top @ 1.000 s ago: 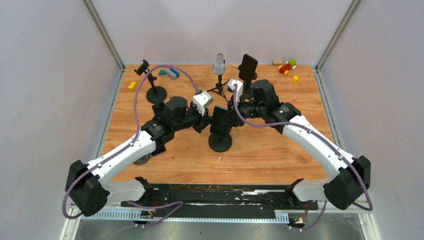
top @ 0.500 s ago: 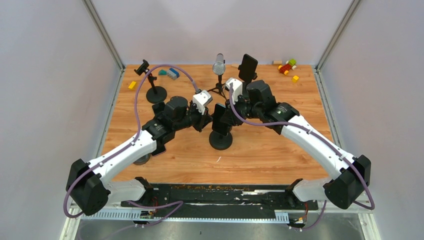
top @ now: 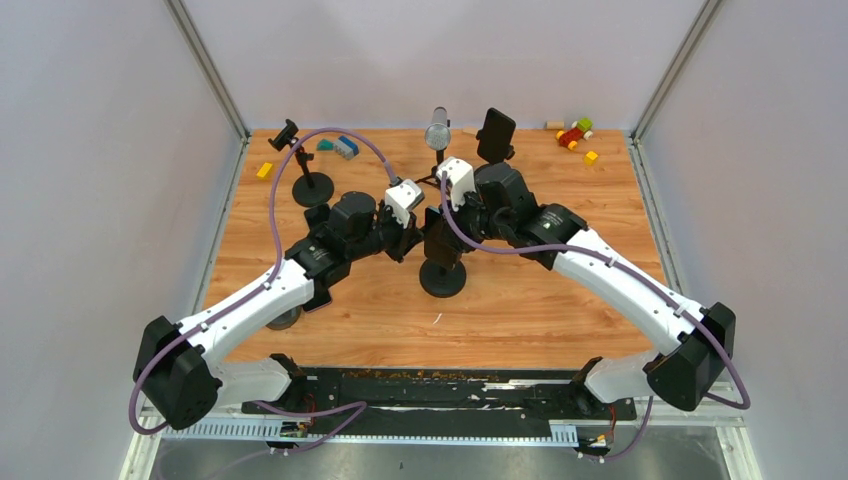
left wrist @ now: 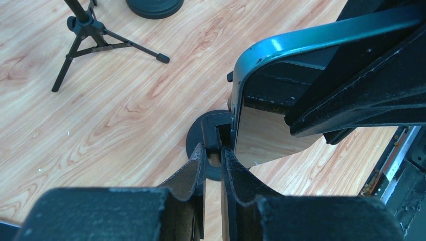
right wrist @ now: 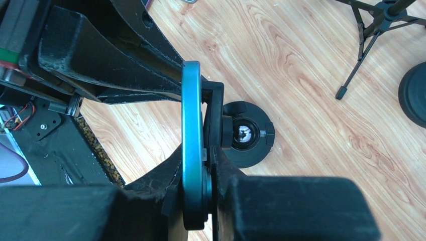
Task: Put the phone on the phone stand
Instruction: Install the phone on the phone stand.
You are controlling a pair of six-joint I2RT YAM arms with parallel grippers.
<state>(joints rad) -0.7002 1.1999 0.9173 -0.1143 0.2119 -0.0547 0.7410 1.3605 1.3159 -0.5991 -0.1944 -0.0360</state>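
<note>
Teal-edged phone [right wrist: 191, 125], upright and seen edge-on, clamped between the jaws of the right gripper [right wrist: 195, 168] at the centre of the right wrist view, its back against the black cradle of the phone stand [top: 443, 281]. Left gripper [left wrist: 213, 159]: jaws drawn almost together on the cradle's side bracket, apparently steadying it.

Progress, as judged: the phone is off the table and at the stand, so the carry is done. Seating it in the cradle and letting go with both grippers are left. Whether the cradle already grips the phone cannot be told.

Surface: a light wood-grain table [top: 560, 300]. A microphone [top: 438, 131] on a tripod and a second mounted phone [top: 496, 135] stand at upper centre, a spare holder [top: 300, 165] at upper left, and toy blocks [top: 575, 132] at upper right.

Room: pale walls [top: 440, 50] on three sides, with metal posts [top: 205, 70] at the back corners.
</note>
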